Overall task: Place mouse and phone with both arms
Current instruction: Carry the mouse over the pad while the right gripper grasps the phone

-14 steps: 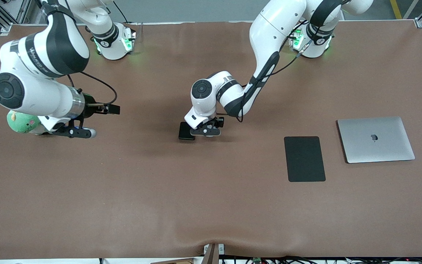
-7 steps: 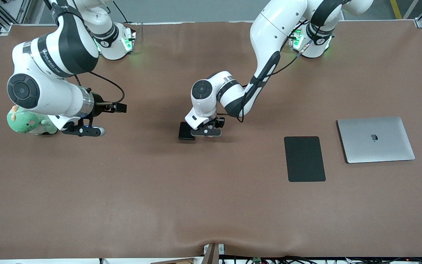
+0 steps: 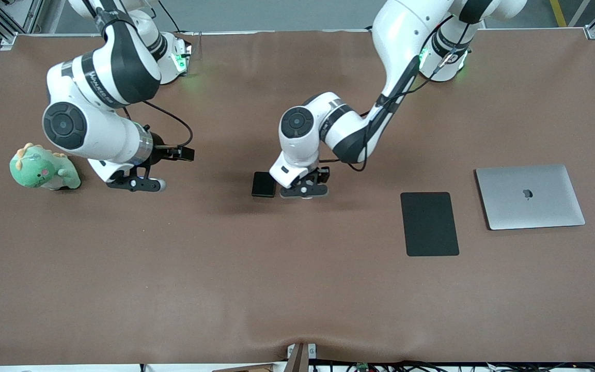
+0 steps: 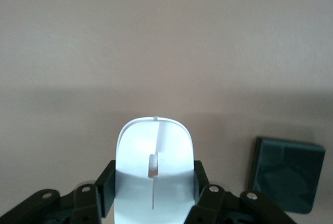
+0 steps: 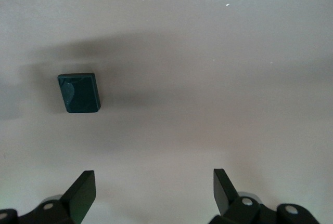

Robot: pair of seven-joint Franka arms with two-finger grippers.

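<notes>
My left gripper [image 3: 303, 189] is shut on the white mouse [image 4: 154, 174], which sits lengthwise between its fingers [image 4: 105, 186]. It is low over the brown table, right beside the phone, toward the left arm's end. The hand hides the mouse in the front view. The black phone [image 3: 263, 184] lies flat on the table and also shows in the left wrist view [image 4: 287, 181] and the right wrist view [image 5: 79, 93]. My right gripper [image 3: 135, 183] is open and empty [image 5: 153, 193], over bare table between the plush toy and the phone.
A green plush dinosaur [image 3: 42, 168] sits at the right arm's end of the table. A flat black mouse pad [image 3: 429, 223] and a closed silver laptop [image 3: 530, 196] lie toward the left arm's end.
My left gripper has shifted off the phone toward the left arm's end, uncovering it, with the mouse held. My right arm has swung away from the plush toward the table's middle.
</notes>
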